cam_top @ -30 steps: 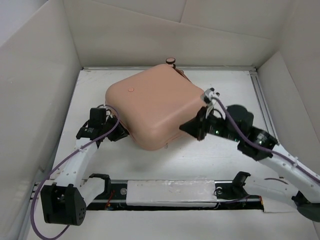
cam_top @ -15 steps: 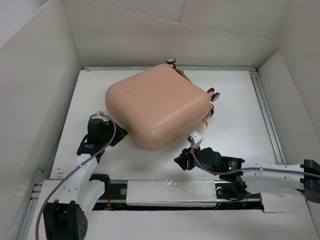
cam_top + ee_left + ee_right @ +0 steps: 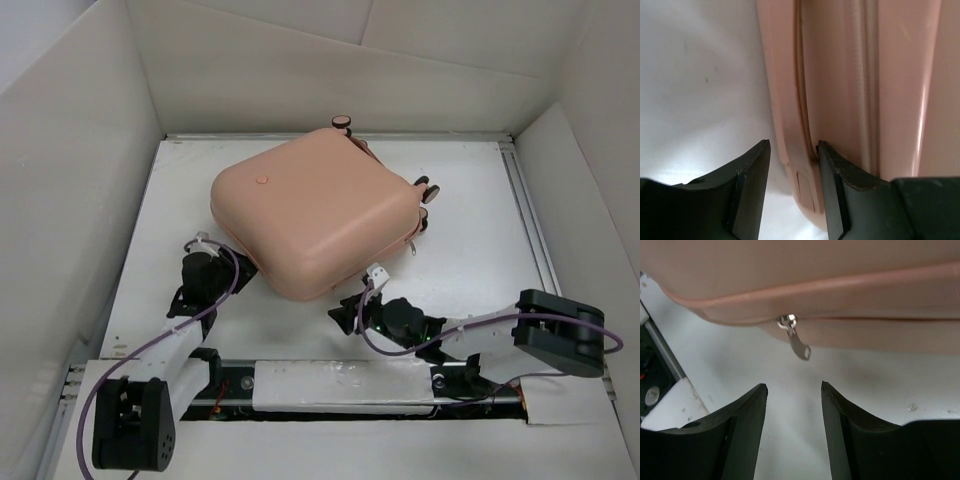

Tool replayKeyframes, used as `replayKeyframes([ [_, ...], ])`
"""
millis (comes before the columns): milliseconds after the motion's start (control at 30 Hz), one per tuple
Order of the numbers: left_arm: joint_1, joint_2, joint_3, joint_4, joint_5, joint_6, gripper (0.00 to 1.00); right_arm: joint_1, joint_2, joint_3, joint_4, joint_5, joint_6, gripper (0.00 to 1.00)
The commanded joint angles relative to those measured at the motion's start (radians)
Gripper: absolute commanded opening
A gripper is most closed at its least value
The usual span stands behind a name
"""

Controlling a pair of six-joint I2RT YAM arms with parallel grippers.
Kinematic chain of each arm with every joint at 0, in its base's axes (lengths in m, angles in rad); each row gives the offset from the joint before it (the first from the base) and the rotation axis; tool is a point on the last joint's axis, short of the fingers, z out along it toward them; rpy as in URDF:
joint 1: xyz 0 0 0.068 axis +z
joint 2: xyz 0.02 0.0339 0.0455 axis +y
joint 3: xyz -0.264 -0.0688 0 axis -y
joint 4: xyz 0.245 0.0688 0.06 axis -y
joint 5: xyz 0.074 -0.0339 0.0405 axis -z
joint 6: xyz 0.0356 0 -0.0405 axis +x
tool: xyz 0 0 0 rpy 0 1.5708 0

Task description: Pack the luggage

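Observation:
The luggage [image 3: 315,215] is a salmon-pink hard-shell suitcase lying flat and closed in the middle of the table, with its wheels [image 3: 425,192] at the far right side. My left gripper [image 3: 228,268] is at its near-left corner. In the left wrist view the left gripper [image 3: 792,150] is open astride the lower shell rim [image 3: 790,125]; one finger [image 3: 832,170] rests in the seam groove and the other stands off. My right gripper [image 3: 347,310] lies low before the front edge, open and empty. Just beyond the right gripper [image 3: 792,390] the metal zipper pull [image 3: 796,342] hangs from the seam.
White walls [image 3: 80,200] box in the table on the left, back and right. A metal rail [image 3: 530,230] runs along the right side. A padded bar [image 3: 340,385] with the arm bases spans the near edge.
My right gripper has opened and swung from the suitcase's right front edge down to its near edge. The left gripper has opened partly and drawn back a little. The suitcase has stayed put.

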Motion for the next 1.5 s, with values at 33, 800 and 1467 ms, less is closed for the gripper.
replayKeyframes([
  [33, 0.002, 0.072, -0.02, 0.186, 0.01, -0.003, 0.37, 0.06, 0.01, 0.117, 0.129, 0.101, -0.009, 0.53],
  [800, 0.002, 0.141, -0.065, 0.331, 0.063, 0.048, 0.0, 0.088, -0.126, 0.154, -0.172, 0.287, -0.058, 0.53],
  [1467, -0.053, 0.029, -0.127, 0.357, 0.104, 0.031, 0.0, 0.132, 0.138, 0.262, 0.009, 0.238, -0.096, 0.0],
])
